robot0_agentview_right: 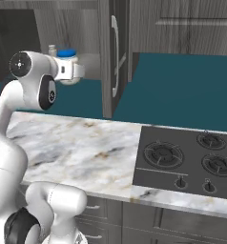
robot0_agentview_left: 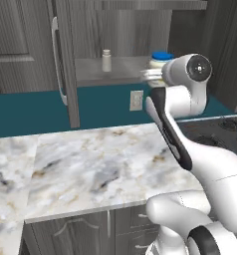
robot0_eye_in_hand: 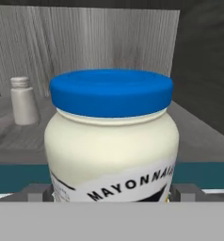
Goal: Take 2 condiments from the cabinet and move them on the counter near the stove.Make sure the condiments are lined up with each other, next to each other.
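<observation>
One mayonnaise jar, one shaker bottle, one cabinet, one stove.

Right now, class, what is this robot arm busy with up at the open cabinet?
The gripper is reaching into the open cabinet, with its fingers on either side of the mayonnaise jar, though a firm grasp cannot be confirmed. The jar sits at the shelf's front edge. The small shaker bottle stands further back on the shelf. Nothing has reached the counter beside the stove.

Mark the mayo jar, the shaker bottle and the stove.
mayo jar [robot0_eye_in_hand: 111, 141], hand view, on its cream body under the blue lid.
shaker bottle [robot0_agentview_left: 106, 62], left base view, on its pale body, standing on the cabinet shelf.
stove [robot0_agentview_right: 149, 174], right base view, on bare black glass.
</observation>
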